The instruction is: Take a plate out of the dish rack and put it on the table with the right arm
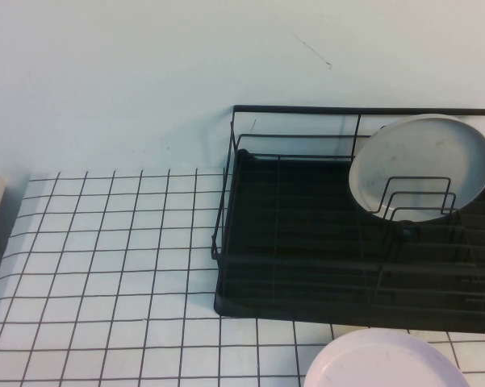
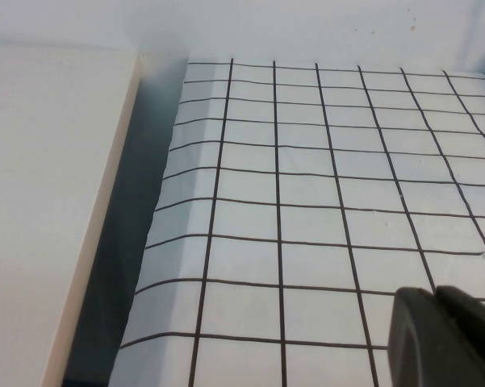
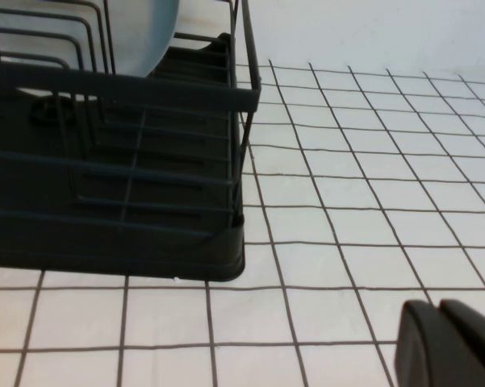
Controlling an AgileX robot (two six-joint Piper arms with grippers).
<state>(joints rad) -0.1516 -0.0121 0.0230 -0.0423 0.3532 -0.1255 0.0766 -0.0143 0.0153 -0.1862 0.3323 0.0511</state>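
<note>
The grey-blue plate (image 1: 424, 165) stood untouched in the dish rack (image 1: 307, 242) while both the right pincer (image 3: 448, 347) and left pincer (image 2: 444, 339) hovered, closed, over the gridded table (image 1: 105, 266), the job seemingly not yet begun.

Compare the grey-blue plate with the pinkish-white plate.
The grey-blue plate leans tilted in the dish rack behind the wire loops; the pinkish-white plate lies flat on the table in front of it. One is grey-blue, the other pinkish-white and partly cut off by the frame. Both are round. The left gripper and the right gripper hang over the table.
</note>
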